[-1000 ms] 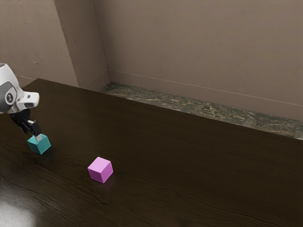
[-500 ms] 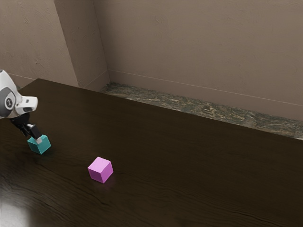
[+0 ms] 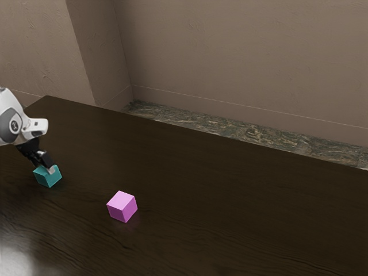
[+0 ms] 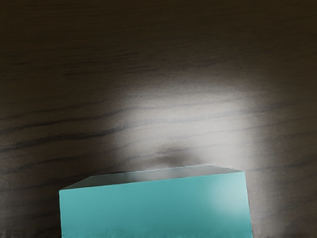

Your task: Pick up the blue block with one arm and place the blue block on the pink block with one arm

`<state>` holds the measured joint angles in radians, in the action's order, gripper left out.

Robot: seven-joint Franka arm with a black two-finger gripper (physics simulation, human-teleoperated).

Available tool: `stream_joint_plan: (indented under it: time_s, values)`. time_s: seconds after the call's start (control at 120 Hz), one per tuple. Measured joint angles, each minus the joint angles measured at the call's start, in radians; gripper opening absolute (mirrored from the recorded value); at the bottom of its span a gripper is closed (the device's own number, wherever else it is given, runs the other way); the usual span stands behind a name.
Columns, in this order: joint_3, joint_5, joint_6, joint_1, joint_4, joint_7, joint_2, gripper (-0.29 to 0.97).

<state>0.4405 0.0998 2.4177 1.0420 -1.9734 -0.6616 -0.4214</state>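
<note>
We are setting the black tool (image 3: 45, 165) over the small teal-blue cube (image 3: 47, 176) for lifting. The cube is resting on the dark wooden bench (image 3: 230, 190) at the exterior view's left, well apart from the pink cube (image 3: 122, 206). We cannot tell whether the tool is gripping.

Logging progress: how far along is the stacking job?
Done: the end effector is at the blue block, which appears to rest on the table. In hand: the grasp; I cannot tell if it is gripped. Left: lifting it, carrying it to the pink block, which stands apart with nothing on it, and setting it on top.

Block (image 3: 47, 177) at fingers (image 3: 41, 158); other block (image 3: 122, 207) well apart
</note>
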Motion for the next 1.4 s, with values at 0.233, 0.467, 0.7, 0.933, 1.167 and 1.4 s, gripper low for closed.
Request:
stream_joint_plan:
  time_s: [0.233,0.467,0.7,0.933,1.167,1.4]
  values:
    - [-0.019,0.051,0.006,-0.023,0.001,0.025,-0.007,0.62]
    - [-0.025,0.108,0.008,-0.040,0.024,0.080,-0.019,0.53]
    - [-0.037,0.118,0.001,-0.052,0.046,0.145,-0.030,0.39]
    - [-0.037,0.142,0.002,-0.054,0.046,0.202,-0.029,0.31]
    - [0.008,0.226,-0.073,-0.069,0.149,0.265,-0.022,0.17]
    - [0.064,0.214,-0.198,-0.191,0.098,0.376,0.145,0.08]
